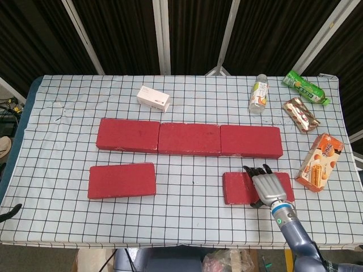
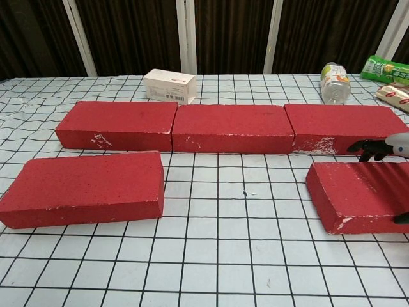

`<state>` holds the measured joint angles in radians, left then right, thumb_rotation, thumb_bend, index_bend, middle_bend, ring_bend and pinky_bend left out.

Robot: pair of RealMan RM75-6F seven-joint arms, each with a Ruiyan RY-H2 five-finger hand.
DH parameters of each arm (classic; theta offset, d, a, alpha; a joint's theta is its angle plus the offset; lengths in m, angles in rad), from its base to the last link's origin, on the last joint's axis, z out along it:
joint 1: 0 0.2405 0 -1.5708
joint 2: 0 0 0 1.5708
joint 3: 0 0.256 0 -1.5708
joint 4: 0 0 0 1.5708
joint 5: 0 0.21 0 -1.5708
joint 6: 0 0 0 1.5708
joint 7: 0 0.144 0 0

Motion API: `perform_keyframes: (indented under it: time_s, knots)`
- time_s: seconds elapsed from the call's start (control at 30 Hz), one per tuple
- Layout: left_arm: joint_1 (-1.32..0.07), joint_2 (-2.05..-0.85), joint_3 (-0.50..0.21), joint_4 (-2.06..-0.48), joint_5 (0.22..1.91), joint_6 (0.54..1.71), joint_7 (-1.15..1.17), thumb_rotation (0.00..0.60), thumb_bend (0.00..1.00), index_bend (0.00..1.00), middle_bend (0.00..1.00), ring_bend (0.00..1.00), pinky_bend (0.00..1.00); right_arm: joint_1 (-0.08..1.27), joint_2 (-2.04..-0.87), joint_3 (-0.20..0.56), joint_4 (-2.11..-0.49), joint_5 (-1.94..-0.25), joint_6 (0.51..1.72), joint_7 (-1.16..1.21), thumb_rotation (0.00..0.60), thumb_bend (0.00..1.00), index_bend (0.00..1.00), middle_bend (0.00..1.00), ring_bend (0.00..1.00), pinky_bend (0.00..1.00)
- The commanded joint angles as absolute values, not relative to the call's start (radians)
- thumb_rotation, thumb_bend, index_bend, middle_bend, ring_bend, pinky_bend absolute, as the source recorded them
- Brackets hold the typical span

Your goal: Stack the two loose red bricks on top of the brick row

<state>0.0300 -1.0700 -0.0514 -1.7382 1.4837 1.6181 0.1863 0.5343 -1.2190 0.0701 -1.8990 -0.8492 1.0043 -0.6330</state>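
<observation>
Right hand on the near loose brick

The grey right hand (image 1: 266, 185) lies flat, fingers stretched, over the loose rectangular red brick (image 1: 241, 188) beneath it; whether it grips, I cannot tell. Just beyond its fingertips runs the row of three red bricks (image 1: 189, 139), end to end. Well off to its left lies the second loose red brick (image 1: 122, 180) on the checked tablecloth (image 1: 187, 221).

Three red bricks lie flat, end to end, in a brick row (image 1: 189, 139) across the middle of the table. Two loose red bricks lie flat in front of it — the left brick (image 1: 122, 180) and the right brick (image 1: 241, 187), well apart.
</observation>
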Motion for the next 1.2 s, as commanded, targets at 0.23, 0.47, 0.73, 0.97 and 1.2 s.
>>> perform_keyframes:
  time_s: [0.23,0.47,0.73,0.97,1.2]
  knots:
    - [0.031,-1.067,-0.049,-1.739,1.487,1.617,0.179,0.600,0.00,0.05,0.04,0.03,0.22,0.540,-1.204,0.059,-1.915,-0.871,1.028,-0.615,0.600,0.15,0.01,0.26,0.19,0.00]
    - [0.029,-1.065,-0.050,-1.737,1.484,1.612,0.174,0.600,0.00,0.05,0.04,0.03,0.22,0.561,-1.122,0.082,-2.000,-0.879,1.068,-0.640,0.600,0.15,0.01,0.29,0.20,0.00]
    - [0.027,-1.062,-0.053,-1.735,1.479,1.608,0.166,0.600,0.00,0.05,0.04,0.03,0.22,0.664,-1.012,0.157,-2.093,-0.746,1.070,-0.730,0.600,0.15,0.01,0.30,0.20,0.00]
    - [0.027,-1.063,-0.061,-1.732,1.463,1.609,0.166,0.600,0.00,0.05,0.04,0.03,0.22,0.865,-0.972,0.261,-2.067,-0.458,0.990,-0.820,0.600,0.15,0.01,0.30,0.20,0.00]
    - [0.028,-1.071,-0.071,-1.732,1.446,1.615,0.180,0.600,0.00,0.05,0.04,0.03,0.22,1.162,-1.067,0.278,-1.842,-0.018,0.895,-0.970,0.600,0.15,0.01,0.30,0.20,0.00]
